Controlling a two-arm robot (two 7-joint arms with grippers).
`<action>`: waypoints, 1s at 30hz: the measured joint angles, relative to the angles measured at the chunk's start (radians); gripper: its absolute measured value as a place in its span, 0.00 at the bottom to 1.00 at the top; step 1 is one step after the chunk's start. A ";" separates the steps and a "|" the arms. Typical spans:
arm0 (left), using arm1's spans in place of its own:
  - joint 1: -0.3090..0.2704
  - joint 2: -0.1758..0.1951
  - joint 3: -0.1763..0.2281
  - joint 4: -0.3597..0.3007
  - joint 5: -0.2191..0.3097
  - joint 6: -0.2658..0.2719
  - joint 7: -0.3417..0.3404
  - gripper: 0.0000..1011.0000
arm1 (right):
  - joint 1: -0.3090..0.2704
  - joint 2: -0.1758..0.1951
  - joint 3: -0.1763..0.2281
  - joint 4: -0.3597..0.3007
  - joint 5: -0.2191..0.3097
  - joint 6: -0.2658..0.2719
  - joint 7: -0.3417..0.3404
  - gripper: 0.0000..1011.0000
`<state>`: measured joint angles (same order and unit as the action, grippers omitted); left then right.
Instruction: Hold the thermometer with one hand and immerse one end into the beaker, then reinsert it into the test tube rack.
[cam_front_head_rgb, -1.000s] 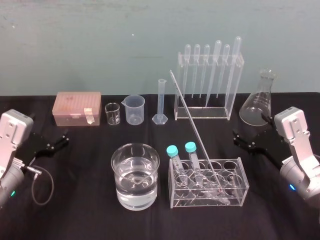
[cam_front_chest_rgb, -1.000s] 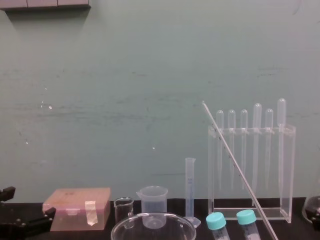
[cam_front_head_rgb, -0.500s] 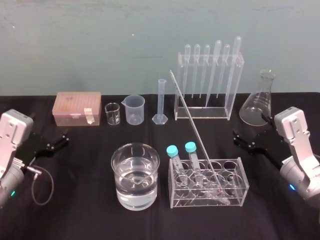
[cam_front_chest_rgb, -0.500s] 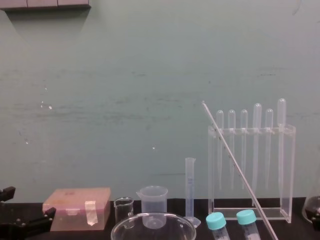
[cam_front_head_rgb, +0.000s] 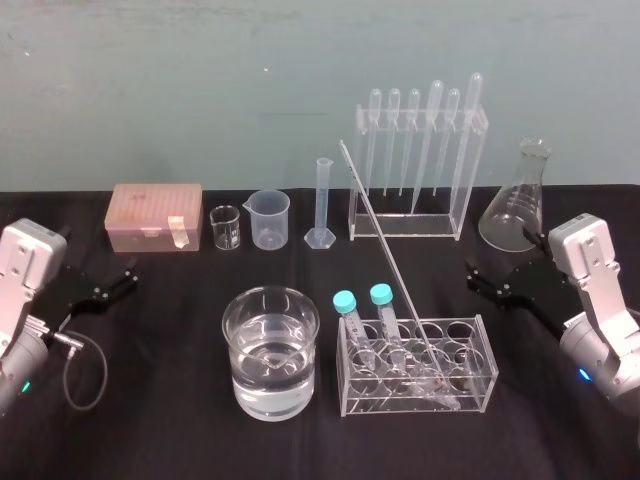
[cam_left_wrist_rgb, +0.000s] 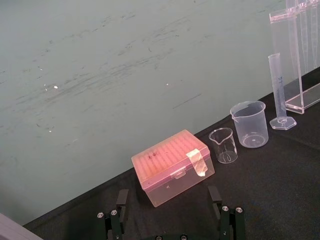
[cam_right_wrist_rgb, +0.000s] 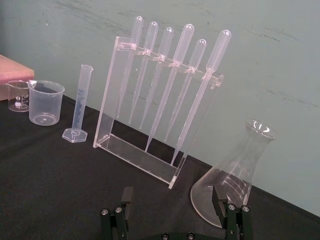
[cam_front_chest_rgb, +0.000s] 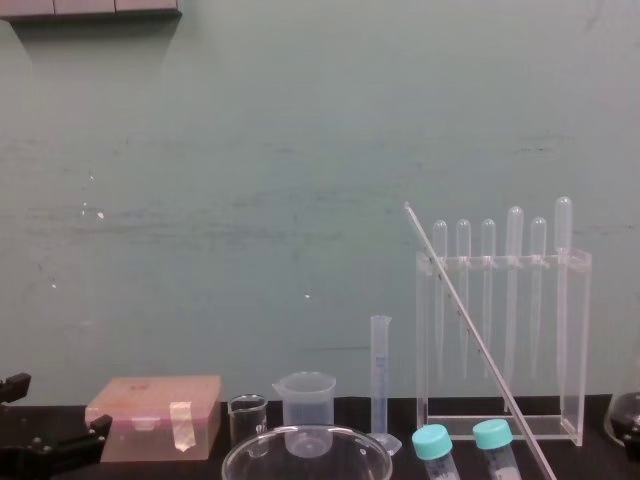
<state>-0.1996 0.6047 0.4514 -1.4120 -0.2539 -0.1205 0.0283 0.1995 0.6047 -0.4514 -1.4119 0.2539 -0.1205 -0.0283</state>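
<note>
Black-draped bench against a scuffed green wall, glassware laid out for a dip-and-return drill. Centre right, the test tube rack (cam_front_head_rgb: 470, 388), low and clear, with two teal-capped tubes (cam_front_head_rgb: 381, 294) upright at its left end. In it, the thermometer (cam_front_head_rgb: 388, 255), untouched: lower end down in a hole toward the rack's right end, stem slanting up, back and leftward over the tubes, propped by the hole's rim alone, hence the lean.

Just left of the rack, the beaker (cam_front_head_rgb: 238, 340), about half full of water, close enough for a short carry. Behind the rack, a tall pipette stand (cam_front_head_rgb: 415, 222). Farther left, a graduated cylinder (cam_front_head_rgb: 322, 200), a plastic measuring cup (cam_front_head_rgb: 268, 218), a small glass beaker (cam_front_head_rgb: 225, 228) and a pink tip box (cam_front_head_rgb: 155, 215). To the right, a conical flask (cam_front_head_rgb: 515, 205), all out of the working lane.

Well left of the rack, the left gripper (cam_front_head_rgb: 115, 282), low over the cloth, fingers spread wide, nothing between them. Near the rack's right rear corner, the right gripper (cam_front_head_rgb: 478, 278), likewise spread and empty, the nearer and likelier for a first grasp on the slanted stem. Nothing of the task begun, by the look of it.
</note>
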 joint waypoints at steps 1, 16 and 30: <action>0.000 0.000 0.000 0.000 0.000 0.000 0.000 1.00 | 0.000 0.000 0.000 0.000 0.000 0.000 0.000 0.99; 0.000 0.000 0.000 0.000 0.000 0.000 0.000 1.00 | 0.000 0.000 0.000 0.000 0.000 0.000 0.000 0.99; 0.000 0.000 0.000 0.000 0.000 0.000 0.000 1.00 | 0.042 0.076 0.074 -0.101 0.091 0.061 0.195 0.99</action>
<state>-0.1995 0.6047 0.4514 -1.4120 -0.2539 -0.1205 0.0283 0.2418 0.6806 -0.3774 -1.5129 0.3447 -0.0597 0.1663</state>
